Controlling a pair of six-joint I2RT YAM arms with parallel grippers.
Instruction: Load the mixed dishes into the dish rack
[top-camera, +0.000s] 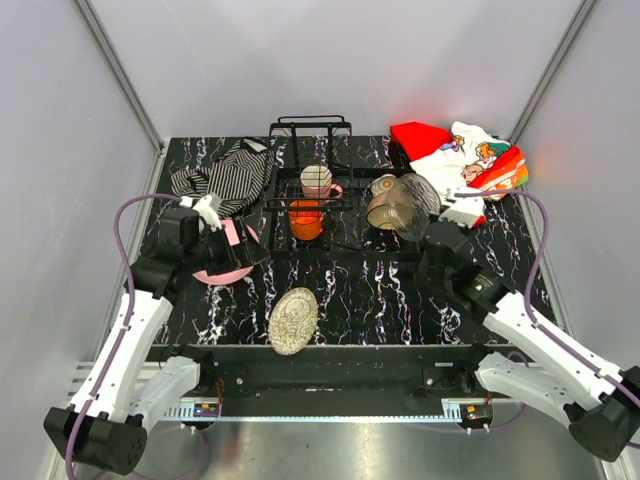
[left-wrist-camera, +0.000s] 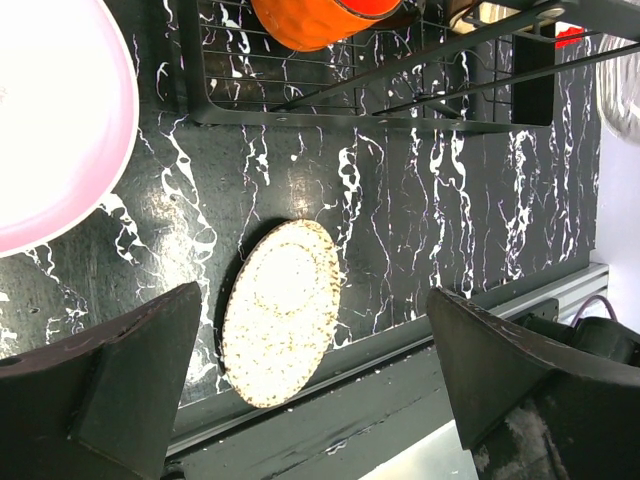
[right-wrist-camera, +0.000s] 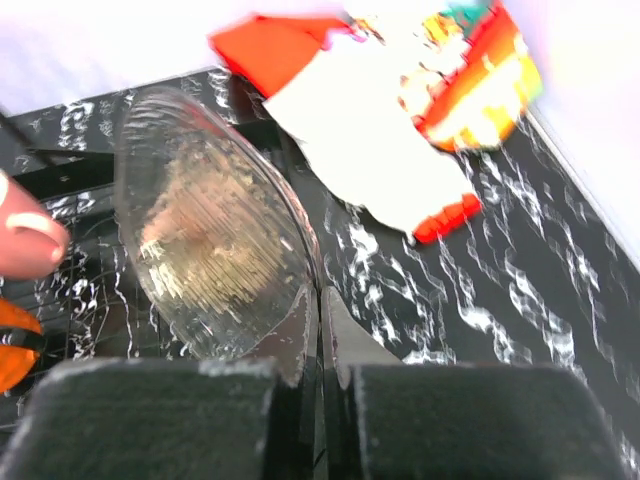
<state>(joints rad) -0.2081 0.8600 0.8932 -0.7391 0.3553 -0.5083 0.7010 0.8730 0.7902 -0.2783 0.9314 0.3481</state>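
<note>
The black wire dish rack (top-camera: 310, 150) stands at the back centre and holds the cream-pink mug (top-camera: 318, 180) and the orange cup (top-camera: 306, 219). My right gripper (top-camera: 426, 228) is shut on the rim of the clear glass bowl (top-camera: 402, 205) and holds it tilted on edge at the rack's right side. The wrist view shows the pinch (right-wrist-camera: 322, 320) on the bowl (right-wrist-camera: 200, 240). The floral cup (top-camera: 383, 184) sits behind the brownish bowl. My left gripper (top-camera: 236, 246) is open and empty above the pink plate (top-camera: 222, 262). The tan-gold plate (top-camera: 292, 320) lies near the front edge, also in the left wrist view (left-wrist-camera: 280, 310).
The striped black-white cloth (top-camera: 225, 175) lies at the back left. The red-white printed cloth (top-camera: 455, 155) lies at the back right, close to my right arm. The table's front edge runs just below the tan-gold plate. White walls enclose the table.
</note>
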